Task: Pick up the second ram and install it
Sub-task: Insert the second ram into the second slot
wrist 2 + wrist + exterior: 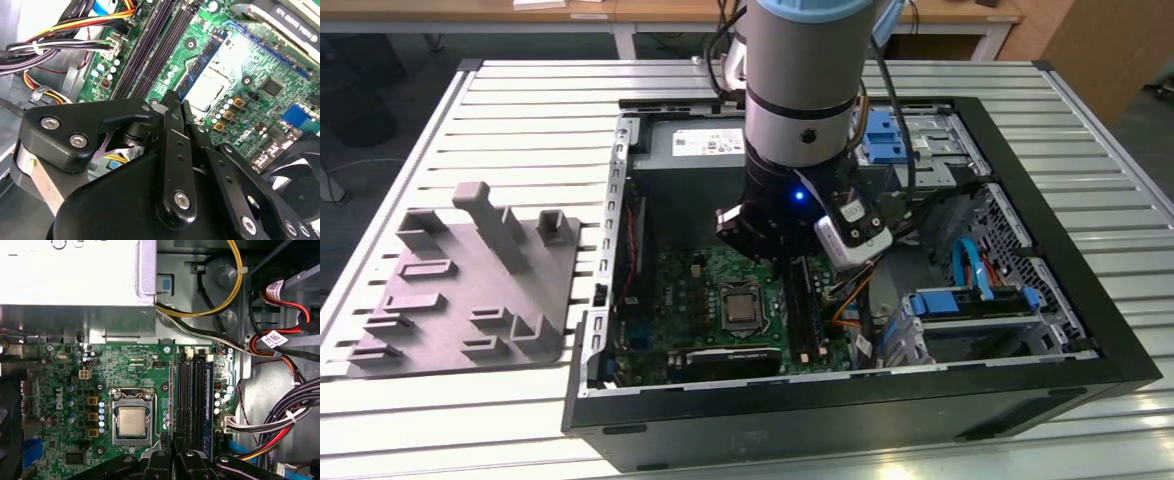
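My tool (169, 447) hangs low inside the open computer case (1067, 330), just over the green motherboard (130, 365). Its two black fingers (175, 145) stand close together, and between them is a thin dark edge that seems to be the second ram (170, 390). From the first wrist view it runs as a narrow strip away from my fingertips along the near side of the memory slots (192, 395), so I take my tool to be clamped on it. In the exterior view the strip stands on edge below my tool (790, 262), next to the slots (803, 315). I cannot tell whether it is already seated in a slot or only held above it.

Beside the slots lies the processor socket (131, 420) with its square silver chip. Past the board's far edge sits the pale metal power supply (75, 275), and coloured cable bundles (280, 425) crowd the side of the case beyond the slots.

Outside the case, toward the exterior view's left, a grey plastic fixture (467, 290) with upright blocks rests on the slatted tabletop (547, 110), well apart from my arm (803, 90).
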{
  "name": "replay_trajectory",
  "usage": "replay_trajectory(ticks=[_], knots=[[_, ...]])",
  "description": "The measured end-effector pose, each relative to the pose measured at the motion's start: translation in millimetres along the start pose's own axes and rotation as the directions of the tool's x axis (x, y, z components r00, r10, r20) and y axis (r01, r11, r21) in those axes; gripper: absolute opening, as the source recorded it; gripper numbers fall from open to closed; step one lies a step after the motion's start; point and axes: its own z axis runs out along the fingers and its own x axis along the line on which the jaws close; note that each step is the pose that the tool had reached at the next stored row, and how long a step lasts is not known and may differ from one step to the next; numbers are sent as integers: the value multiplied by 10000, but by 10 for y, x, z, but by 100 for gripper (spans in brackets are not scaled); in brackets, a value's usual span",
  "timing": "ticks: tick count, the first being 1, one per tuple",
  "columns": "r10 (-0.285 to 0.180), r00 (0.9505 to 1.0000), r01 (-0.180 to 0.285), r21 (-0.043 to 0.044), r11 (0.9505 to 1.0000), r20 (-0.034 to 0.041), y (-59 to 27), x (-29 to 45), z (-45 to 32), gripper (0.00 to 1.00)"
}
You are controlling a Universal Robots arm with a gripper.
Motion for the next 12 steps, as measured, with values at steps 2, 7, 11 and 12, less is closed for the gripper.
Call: replay_trajectory(ticks=[2,7,11,12], knots=[[56,10000,-56,7,10000,-14,-1,0,1,14],[60,10000,-60,4,10000,-14,0,0,6,14],[60,10000,-60,8,10000,-14,0,0,24,14],[59,10000,-59,9,10000,-14,0,0,31,14]])
